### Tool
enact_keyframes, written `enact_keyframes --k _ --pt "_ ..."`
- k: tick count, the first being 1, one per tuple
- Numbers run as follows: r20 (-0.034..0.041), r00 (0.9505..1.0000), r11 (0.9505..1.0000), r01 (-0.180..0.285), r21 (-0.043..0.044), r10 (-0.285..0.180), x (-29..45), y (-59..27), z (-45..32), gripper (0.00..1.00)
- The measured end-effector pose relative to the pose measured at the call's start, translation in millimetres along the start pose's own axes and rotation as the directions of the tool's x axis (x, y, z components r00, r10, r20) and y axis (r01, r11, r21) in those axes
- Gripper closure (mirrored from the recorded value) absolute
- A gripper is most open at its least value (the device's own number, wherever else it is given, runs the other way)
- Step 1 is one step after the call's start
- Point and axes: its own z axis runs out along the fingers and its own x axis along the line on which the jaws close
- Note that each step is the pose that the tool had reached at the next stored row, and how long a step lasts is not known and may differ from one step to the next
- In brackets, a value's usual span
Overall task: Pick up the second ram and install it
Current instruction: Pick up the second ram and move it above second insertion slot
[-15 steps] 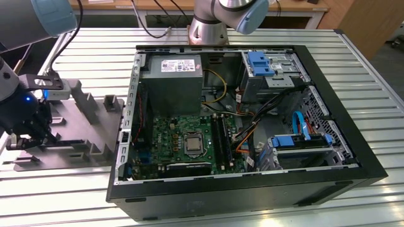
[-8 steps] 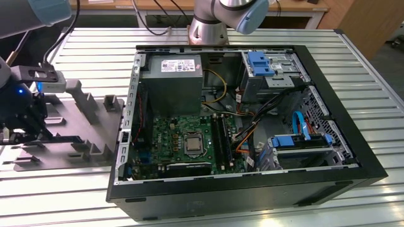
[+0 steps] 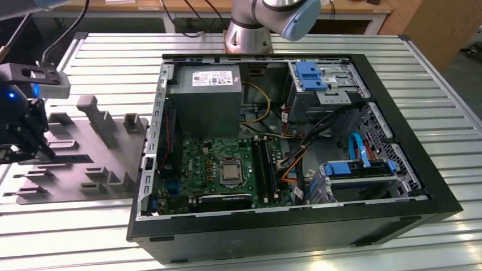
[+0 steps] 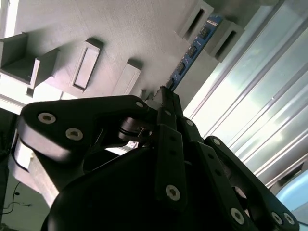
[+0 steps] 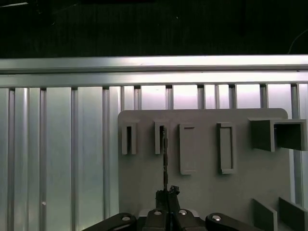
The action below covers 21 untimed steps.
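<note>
Second ram (image 4: pixel 193 52) is held on edge above the grey holder (image 4: pixel 120 33), a thin blue strip with dark chips. Its far end hangs above the holder's slotted blocks, and the black hand (image 4: pixel 166 92) hides its near end. The fingers are pressed together on that near end, pinching the board. The pockets of the holder in this second wrist view hold nothing, and the hand's links block the lower scene.

In the first wrist view the second ram (image 5: pixel 165 159) is seen edge-on as a dark line. It reaches out from the pinching hand, above a slotted block of the holder (image 5: pixel 144 183). The ribbed metal desk (image 5: pixel 57 159) lies beyond.

In the exterior view the hand (image 3: pixel 31 151) hangs over the holder (image 3: pixel 101 149), at nine o'clock from the open computer case (image 3: pixel 301 226). The case holds a motherboard (image 3: pixel 218 164), black slot rails (image 3: pixel 263 161), a power supply (image 3: pixel 203 96) and a blue drive bracket (image 3: pixel 309 76). Here the frame edge cuts the hand off, and the ram is hard to make out.
</note>
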Motion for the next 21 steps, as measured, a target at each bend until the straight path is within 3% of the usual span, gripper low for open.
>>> enact_keyframes --k 10,11,21 --pt "0.0 1.0 1.0 0.0 0.0 0.0 -0.3 0.7 -31.2 0.89" --pt "0.0001 1.0 1.0 0.0 0.0 0.0 -0.4 1.0 -47.6 0.89" --pt "0.0 1.0 1.0 0.0 0.0 0.0 -0.6 1.5 -73.6 0.89"
